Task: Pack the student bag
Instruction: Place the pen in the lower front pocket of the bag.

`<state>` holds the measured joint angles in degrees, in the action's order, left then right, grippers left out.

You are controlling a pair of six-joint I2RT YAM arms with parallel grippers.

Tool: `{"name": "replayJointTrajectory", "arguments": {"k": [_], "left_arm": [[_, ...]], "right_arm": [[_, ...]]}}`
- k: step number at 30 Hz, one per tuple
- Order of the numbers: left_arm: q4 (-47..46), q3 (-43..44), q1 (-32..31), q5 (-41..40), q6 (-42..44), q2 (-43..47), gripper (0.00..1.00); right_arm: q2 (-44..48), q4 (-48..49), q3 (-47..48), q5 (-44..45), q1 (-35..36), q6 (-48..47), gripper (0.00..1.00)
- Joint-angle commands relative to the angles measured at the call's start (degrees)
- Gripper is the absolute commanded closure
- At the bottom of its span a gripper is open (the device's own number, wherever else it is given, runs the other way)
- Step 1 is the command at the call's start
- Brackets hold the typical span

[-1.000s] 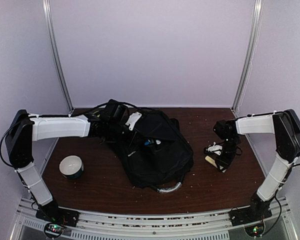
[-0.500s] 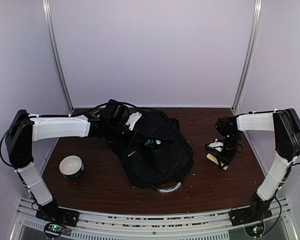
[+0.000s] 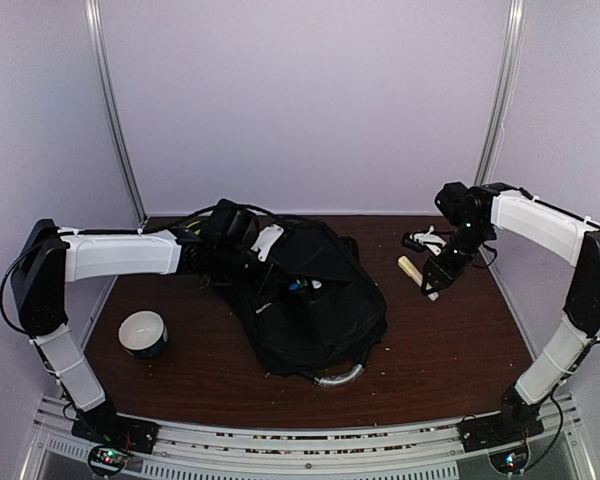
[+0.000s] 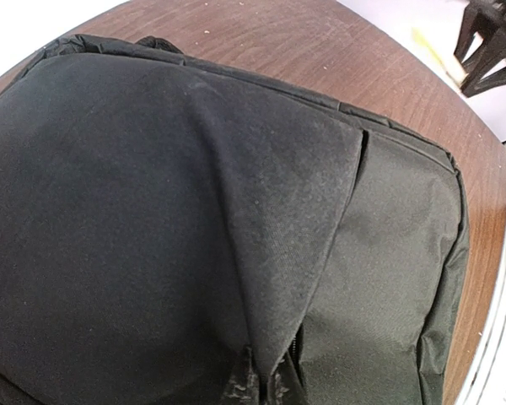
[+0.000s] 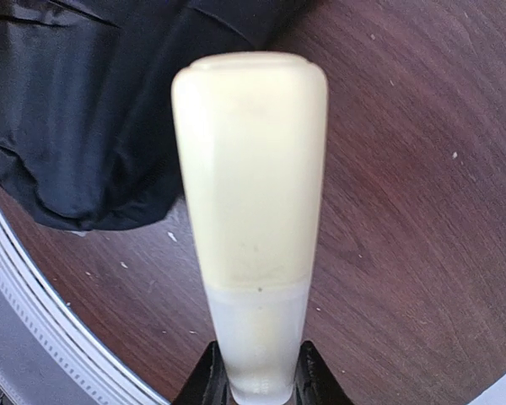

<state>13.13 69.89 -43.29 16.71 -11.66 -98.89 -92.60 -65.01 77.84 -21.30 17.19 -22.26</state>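
The student bag (image 3: 315,310) lies slumped at the middle of the counter (image 3: 450,350), a large black fabric backpack. Its grey handle (image 3: 340,378) curves out at the end nearest the arms, and its flat front panel is creased into a ridge. Well to the bag's left a white round container (image 3: 143,333) sits alone on the counter, apparently not yet packed. Over the bag's middle, at the edge of its opening, the left tool (image 3: 260,262) is closed tight. Its own camera shows dark cloth tented up toward it, so it appears to be pinching the bag's fabric to hold the opening up. Just inside that opening a small blue and white item (image 3: 298,285) shows among the folds, a sign that packing is under way. To the bag's right and farther back, the right tool (image 5: 257,390) hangs above the counter. Its fingers are clamped narrowly on the clear lower end of a cream-coloured tube (image 5: 251,186), which points out toward the bag. By these views the job looks partly done: the tube is in hand but not in the bag, the container waits, and the bag is unzipped.
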Motion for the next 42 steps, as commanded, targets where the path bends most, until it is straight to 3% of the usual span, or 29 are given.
{"name": "replayJointTrajectory", "arguments": {"k": [1, 13, 19, 42], "left_arm": [[-3.1, 2.4, 0.0, -0.3, -0.5, -0.3, 1.0], [-2.8, 2.9, 0.1, -2.6, -1.7, 0.6, 1.0], [-5.9, 1.5, 0.1, -3.5, -3.7, 2.2, 1.0], [-11.5, -0.9, -0.9, 3.1, -4.9, 3.1, 1.0]], "right_arm": [[-1.2, -3.0, 5.4, -7.7, 4.1, 2.0, 0.86], [-10.3, 0.0, 14.2, -17.8, 18.3, 7.4, 0.86], [-15.7, -0.8, 16.6, -17.7, 22.2, 9.9, 0.86], [-21.8, 4.9, 17.8, -2.9, 20.6, 34.4, 0.83]]}}
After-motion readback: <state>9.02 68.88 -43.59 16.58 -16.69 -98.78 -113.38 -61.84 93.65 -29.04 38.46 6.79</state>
